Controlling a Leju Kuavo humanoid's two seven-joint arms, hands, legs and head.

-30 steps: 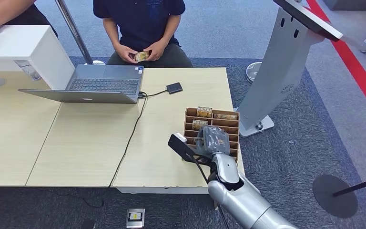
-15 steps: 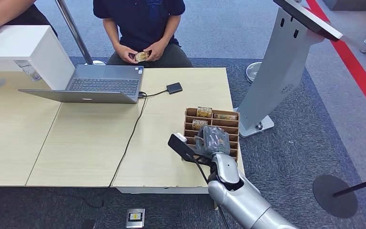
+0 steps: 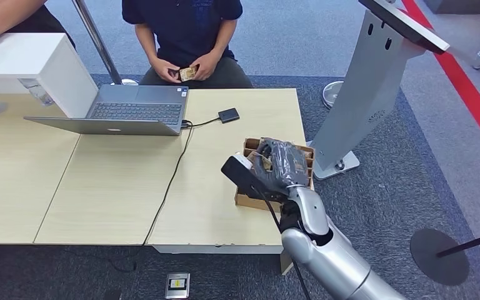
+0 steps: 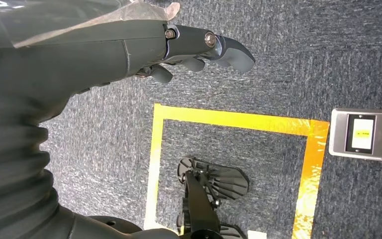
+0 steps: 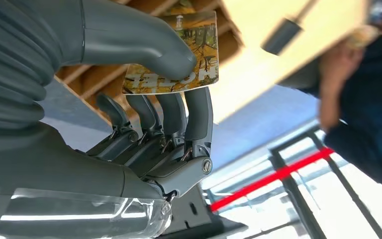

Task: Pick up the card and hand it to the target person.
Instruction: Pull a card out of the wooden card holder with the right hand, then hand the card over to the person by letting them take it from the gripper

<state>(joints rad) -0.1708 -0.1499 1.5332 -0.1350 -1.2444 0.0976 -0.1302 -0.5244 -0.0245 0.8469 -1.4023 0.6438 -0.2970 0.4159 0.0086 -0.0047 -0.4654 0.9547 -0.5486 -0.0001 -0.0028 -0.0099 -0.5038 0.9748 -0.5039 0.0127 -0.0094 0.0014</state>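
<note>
My right hand (image 3: 280, 166) is raised just above the brown cardboard card box (image 3: 249, 201) near the table's right edge. In the right wrist view the thumb and fingers (image 5: 179, 114) pinch a card (image 5: 201, 42) printed with an autumn forest picture, lifted out of the box's compartments (image 5: 104, 74). The target person (image 3: 184, 31), in a dark shirt, sits at the far side of the table and holds another card (image 3: 187, 73) in both hands. My left hand (image 4: 179, 47) hangs over the carpet floor, holding nothing, fingers loosely apart.
An open laptop (image 3: 134, 112), a white box (image 3: 31, 62) and a small black device (image 3: 229, 115) with a cable lie on the light wood table (image 3: 112, 181). A grey kiosk stand (image 3: 365, 87) rises to the right of the table. A second person's arm (image 3: 0, 19) is at the far left.
My right hand has risen out of the card box with the card pinched in it and moved slightly toward the far side. The seated person has barely moved.
</note>
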